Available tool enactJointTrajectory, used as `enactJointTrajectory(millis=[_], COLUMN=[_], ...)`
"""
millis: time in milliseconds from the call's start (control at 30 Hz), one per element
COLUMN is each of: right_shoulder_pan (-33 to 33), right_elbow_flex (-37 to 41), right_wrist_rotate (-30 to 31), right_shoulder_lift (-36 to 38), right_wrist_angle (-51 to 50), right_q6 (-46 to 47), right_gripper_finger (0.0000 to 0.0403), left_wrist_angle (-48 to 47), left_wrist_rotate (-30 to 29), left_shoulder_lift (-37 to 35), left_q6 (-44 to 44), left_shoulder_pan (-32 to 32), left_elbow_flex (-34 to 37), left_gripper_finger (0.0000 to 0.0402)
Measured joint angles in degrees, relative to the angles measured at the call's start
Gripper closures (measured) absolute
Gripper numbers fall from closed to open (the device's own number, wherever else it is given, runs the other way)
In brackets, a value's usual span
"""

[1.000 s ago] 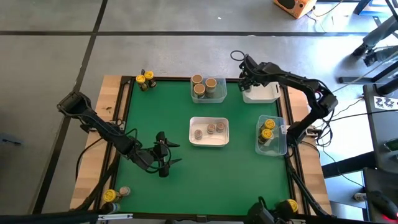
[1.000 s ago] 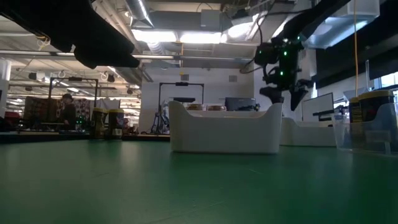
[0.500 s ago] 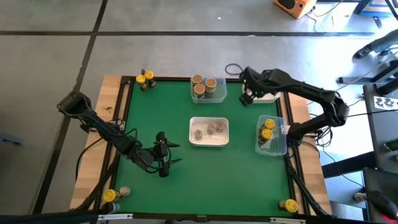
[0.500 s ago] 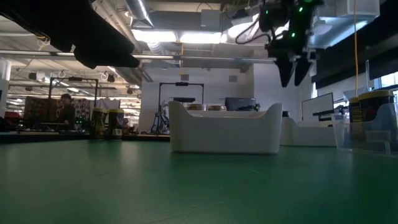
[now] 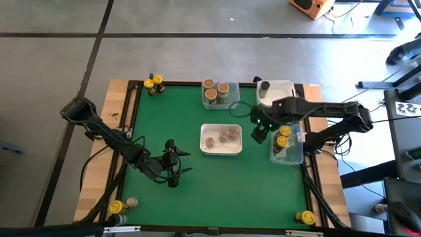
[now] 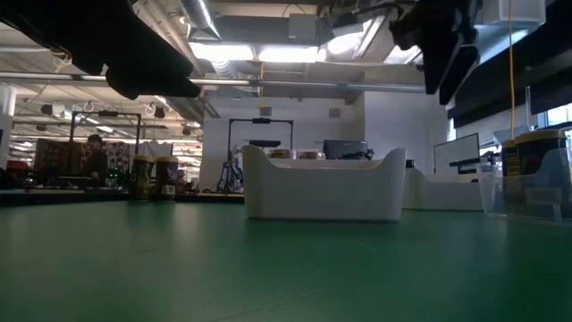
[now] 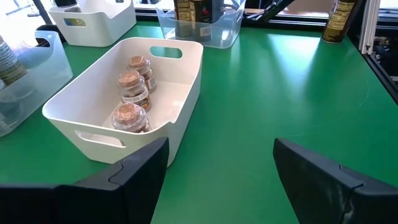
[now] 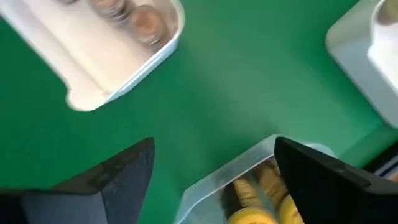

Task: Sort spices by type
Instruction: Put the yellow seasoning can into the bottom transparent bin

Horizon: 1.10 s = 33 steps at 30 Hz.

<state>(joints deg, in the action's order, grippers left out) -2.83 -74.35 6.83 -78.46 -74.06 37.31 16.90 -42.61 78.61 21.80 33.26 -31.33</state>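
The right wrist view is blurry, and the yellow-lidded jars [image 8: 258, 198] are cut off at its edge. In the low view, the white tray's [image 6: 323, 188] wall hides its jars.

A green table [image 5: 197, 178] is seen; a white tray [image 5: 221, 149] lies at centre, clear bins [image 5: 221, 102] at twelve and three [image 5: 289, 157] o'clock.

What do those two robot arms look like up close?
Both are dark, near-black jointed arms with loose black cables running along them. Each ends in a two-fingered tool: the left tool and the right tool have flat, matte black, wedge-shaped fingers.
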Motion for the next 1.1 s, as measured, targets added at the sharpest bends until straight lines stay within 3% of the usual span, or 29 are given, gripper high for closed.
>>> enactJointTrajectory(millis=[300,433,567,1100], right_shoulder_pan=[10.72,14.36,18.19,37.00], right_elbow_flex=[0.01,0.02,0.04,0.04], right_wrist_rotate=[-1.86,-0.92,-4.19,-15.85], right_shoulder_lift=[-0.02,-0.02,-0.02,-0.07], right_wrist_angle=[-1.16,-4.72,-8.41,-4.37], right_q6=[6.88,13.02,20.97,49.09], right_gripper_finger=[0.0069,0.0039,0.0007,0.0040], left_wrist_angle=[0.01,0.01,0.00,0.01], left_wrist_rotate=[0.01,0.02,0.02,0.02], left_shoulder_lift=[0.00,0.00,0.00,-0.01], left_q6=[0.33,0.34,0.33,0.67], left_shoulder_pan=[0.02,0.02,0.02,0.02], left_elbow_flex=[-0.02,-0.01,-0.02,-0.02], left_gripper_finger=[0.0114,0.0114,0.0114,0.0114])
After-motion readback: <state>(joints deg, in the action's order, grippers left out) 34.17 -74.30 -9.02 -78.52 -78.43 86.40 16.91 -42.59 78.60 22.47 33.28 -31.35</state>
